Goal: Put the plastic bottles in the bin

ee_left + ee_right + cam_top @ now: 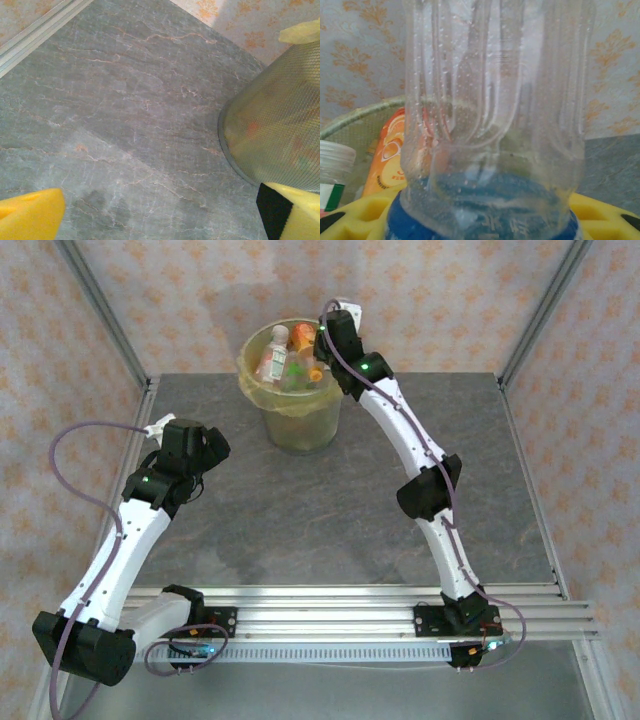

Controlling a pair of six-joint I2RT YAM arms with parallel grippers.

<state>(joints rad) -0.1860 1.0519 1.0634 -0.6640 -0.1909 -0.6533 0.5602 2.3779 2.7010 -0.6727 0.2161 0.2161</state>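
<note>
The bin (292, 400) stands at the back of the table with several plastic bottles (273, 357) inside, one with an orange label (302, 337). My right gripper (323, 340) hangs over the bin's right rim. In the right wrist view it (480, 227) is shut on a clear ribbed bottle with a blue label (490, 125), held between yellow pads (602, 212). Behind it sit an orange-labelled bottle (387, 160) and a white-capped one (334, 159) inside the bin's rim (355, 120). My left gripper (210, 454) hovers open over bare table, its yellow pads (30, 215) wide apart, left of the bin (280, 130).
The grey marbled tabletop (300, 510) spreads between the two arms. An aluminium rail (330, 605) runs along the near edge. Patterned walls and metal frame posts (105, 310) close in the back and sides.
</note>
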